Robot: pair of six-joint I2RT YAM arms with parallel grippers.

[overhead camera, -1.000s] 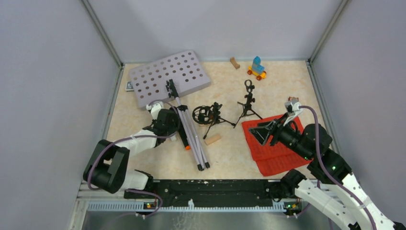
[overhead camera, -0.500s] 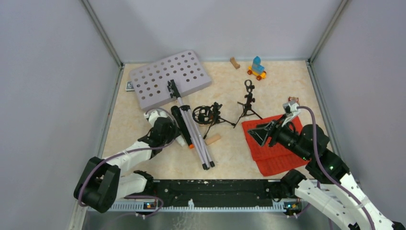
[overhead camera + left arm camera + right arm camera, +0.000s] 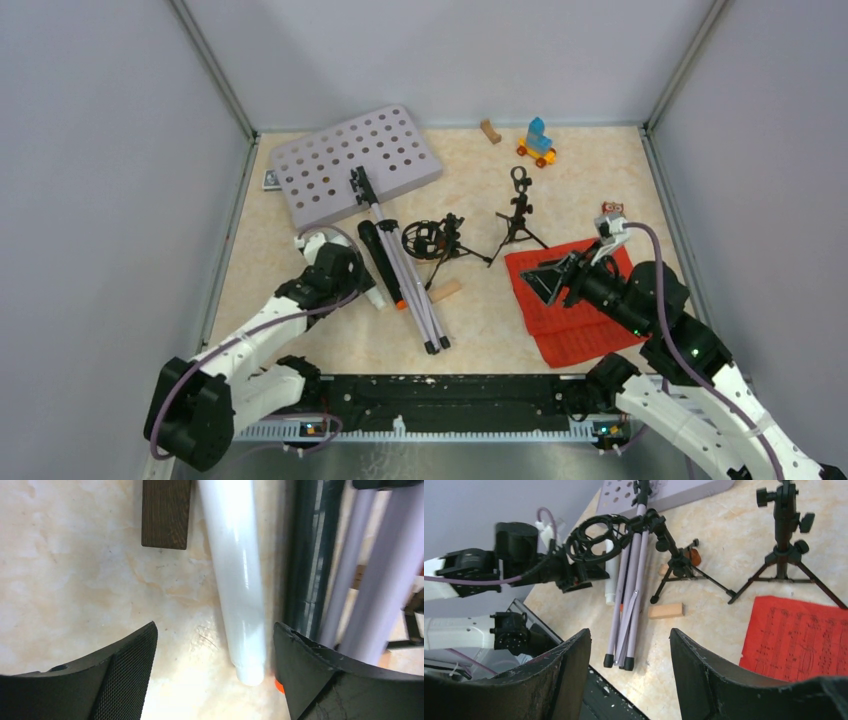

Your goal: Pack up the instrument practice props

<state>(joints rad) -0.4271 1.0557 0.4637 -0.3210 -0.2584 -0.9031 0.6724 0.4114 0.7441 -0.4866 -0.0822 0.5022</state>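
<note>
My left gripper (image 3: 215,636) gapes open astride the white tube (image 3: 235,580) lying on the table (image 3: 75,580) beside the microphone (image 3: 381,262), my right gripper (image 3: 629,635) hangs open, empty, above the red sheet music (image 3: 575,315): nothing looks packed yet.

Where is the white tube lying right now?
In the left wrist view the white tube lies on the table beside the black microphone, between the open left gripper's fingertips.

Overhead overview, wrist close-ups, all sharing tripod (image 3: 415,295)
</note>
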